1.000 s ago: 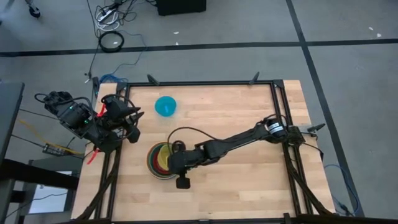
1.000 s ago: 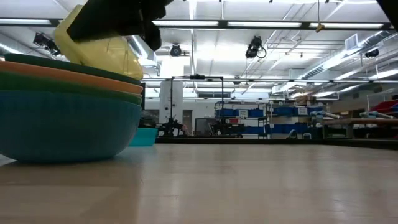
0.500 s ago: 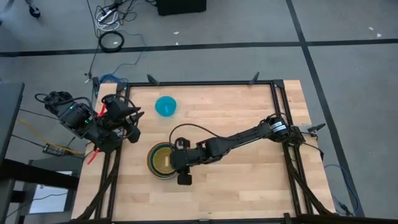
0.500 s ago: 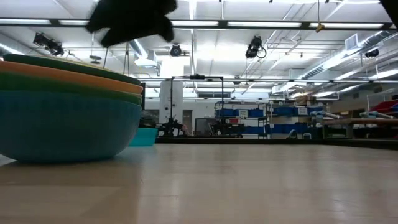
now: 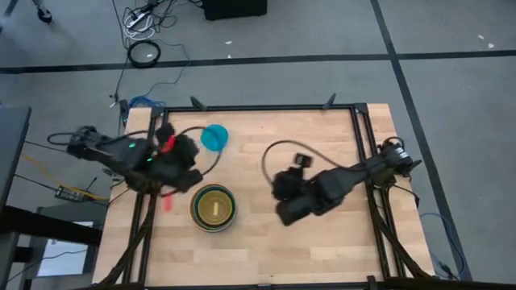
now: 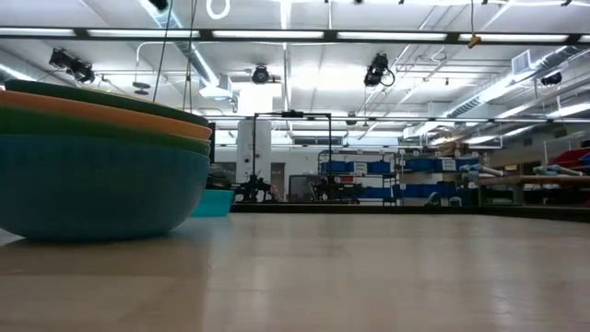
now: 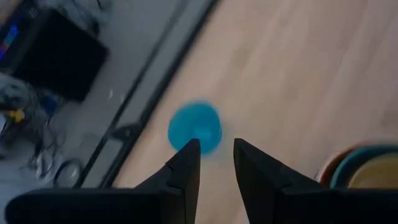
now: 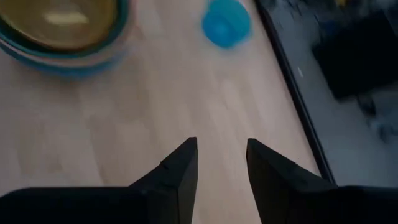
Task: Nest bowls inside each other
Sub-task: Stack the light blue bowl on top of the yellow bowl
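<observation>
A stack of nested bowls (image 5: 213,207) stands on its teal bottom bowl (image 6: 92,189) on the table's near left; green and orange rims show above it, and a yellow bowl (image 5: 214,208) lies innermost. A small cyan bowl (image 5: 214,137) stands alone toward the far left, also in the left wrist view (image 7: 194,127). My left gripper (image 7: 216,144) is open and hovers left of the cyan bowl (image 5: 190,155), pointing at it. My right gripper (image 8: 222,144) is open and empty above the table's middle (image 5: 280,195), right of the stack (image 8: 62,28).
A black frame (image 5: 355,109) runs round the wooden table top. Bare wood lies right of and in front of the stack. In the low view the stack (image 6: 92,166) fills the left, with the cyan bowl (image 6: 217,203) behind it.
My right gripper has let go of the yellow bowl, which hung tilted over the stack and now lies nested in it. The gripper has then risen and drawn back toward the table's right edge. My left gripper has swung from the table's left edge in toward the cyan bowl.
</observation>
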You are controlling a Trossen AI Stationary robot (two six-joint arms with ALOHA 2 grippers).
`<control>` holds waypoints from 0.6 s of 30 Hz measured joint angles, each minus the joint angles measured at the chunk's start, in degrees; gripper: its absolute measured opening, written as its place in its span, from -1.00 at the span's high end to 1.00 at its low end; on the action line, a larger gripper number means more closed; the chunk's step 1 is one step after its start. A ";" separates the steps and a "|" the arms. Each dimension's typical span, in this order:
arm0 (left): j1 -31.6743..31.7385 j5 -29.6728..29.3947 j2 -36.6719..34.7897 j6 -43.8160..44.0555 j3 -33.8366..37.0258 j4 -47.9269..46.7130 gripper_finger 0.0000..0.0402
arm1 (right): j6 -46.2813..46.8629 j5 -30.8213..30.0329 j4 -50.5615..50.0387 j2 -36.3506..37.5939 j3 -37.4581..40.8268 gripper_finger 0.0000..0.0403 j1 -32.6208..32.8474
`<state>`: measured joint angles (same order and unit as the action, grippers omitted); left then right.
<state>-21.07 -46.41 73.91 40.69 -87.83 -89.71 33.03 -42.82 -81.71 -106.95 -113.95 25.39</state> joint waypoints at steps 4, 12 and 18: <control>10.10 9.41 4.21 -13.45 0.00 1.82 0.47 | 12.16 -1.27 -8.81 3.45 0.05 0.39 3.86; 32.33 38.93 8.88 -41.70 0.00 15.87 0.47 | 23.00 -5.33 -8.19 7.51 7.82 0.39 9.41; 44.79 47.29 12.03 -51.45 0.00 12.92 0.47 | 30.25 -4.16 -8.14 8.23 16.93 0.39 10.24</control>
<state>23.72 0.88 85.95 -10.76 -87.83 -76.79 63.28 -46.97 -89.86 -98.72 -97.02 35.64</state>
